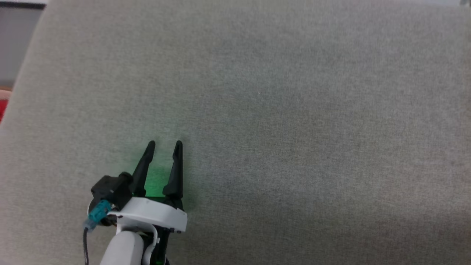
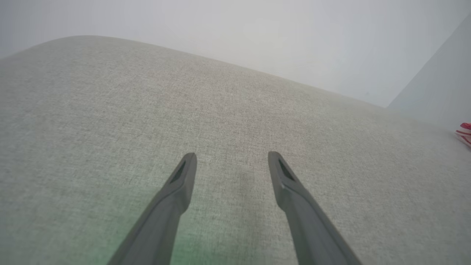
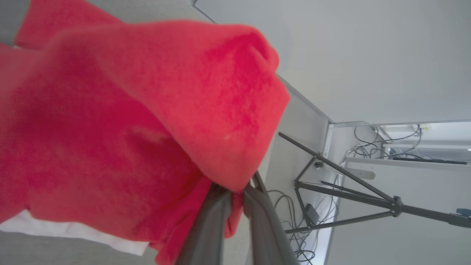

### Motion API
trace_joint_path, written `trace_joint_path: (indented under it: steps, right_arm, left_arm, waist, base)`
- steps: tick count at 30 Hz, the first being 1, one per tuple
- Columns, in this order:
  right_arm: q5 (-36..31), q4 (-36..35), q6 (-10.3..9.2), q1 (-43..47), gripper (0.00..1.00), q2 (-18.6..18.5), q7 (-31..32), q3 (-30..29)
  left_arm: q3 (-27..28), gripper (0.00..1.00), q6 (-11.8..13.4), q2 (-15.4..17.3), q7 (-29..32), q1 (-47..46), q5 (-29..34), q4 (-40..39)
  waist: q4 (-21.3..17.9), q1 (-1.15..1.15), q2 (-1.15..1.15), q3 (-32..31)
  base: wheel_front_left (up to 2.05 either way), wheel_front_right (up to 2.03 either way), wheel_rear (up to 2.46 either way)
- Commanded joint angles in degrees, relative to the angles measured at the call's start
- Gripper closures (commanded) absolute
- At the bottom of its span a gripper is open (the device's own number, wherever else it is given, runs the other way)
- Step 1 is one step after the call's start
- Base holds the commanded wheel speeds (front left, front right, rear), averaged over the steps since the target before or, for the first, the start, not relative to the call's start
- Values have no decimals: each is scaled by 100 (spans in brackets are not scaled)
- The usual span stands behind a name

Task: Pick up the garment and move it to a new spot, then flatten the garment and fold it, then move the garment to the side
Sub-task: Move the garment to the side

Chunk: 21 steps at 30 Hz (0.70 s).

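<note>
The garment [image 3: 140, 121], red with a white part at its lower edge, hangs bunched close to the camera in the right wrist view. My right gripper [image 3: 238, 191] is shut on a fold of it, the fingertips buried in the cloth. A red-and-white striped bit of the garment [image 2: 464, 133] peeks in at the right edge of the left wrist view. A red sliver [image 1: 3, 106] sits at the left edge of the head view. My left gripper [image 1: 165, 144] hovers open over the bare grey cloth surface [image 1: 294, 110], nothing between its fingers [image 2: 232, 156].
The grey fabric-covered table [image 2: 110, 110] spreads wide around the left gripper; its left edge runs diagonally at the head view's upper left. Beyond the garment, a dark tripod stand [image 3: 349, 187] and loose cables [image 3: 371, 147] stand by a white wall.
</note>
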Motion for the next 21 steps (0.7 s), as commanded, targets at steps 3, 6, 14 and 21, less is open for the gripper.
trace_joint_path:
  steps: [3,6,14,21]
  right_arm:
    - [-320,229,-11,-177,100,-276,2,64]
    - [-448,336,-11,-217,100,-332,8,78]
    - [-777,963,-11,-91,100,37,-38,-250]
    - [-1051,1190,-11,-4,0,516,-41,-669]
  left_arm:
    - [11,0,-38,-37,5,-140,54,-17]
    - [20,0,-48,-50,5,-173,61,-20]
    - [-6,0,-83,-92,5,-264,112,40]
    - [89,0,-83,-75,5,-185,144,89]
  waist:
    - [-68,0,0,323]
    - [-63,0,0,391]
    - [15,0,0,500]
    - [24,0,0,345]
  base:
    - [0,0,0]
    - [0,0,0]
    - [0,0,0]
    - [0,0,0]
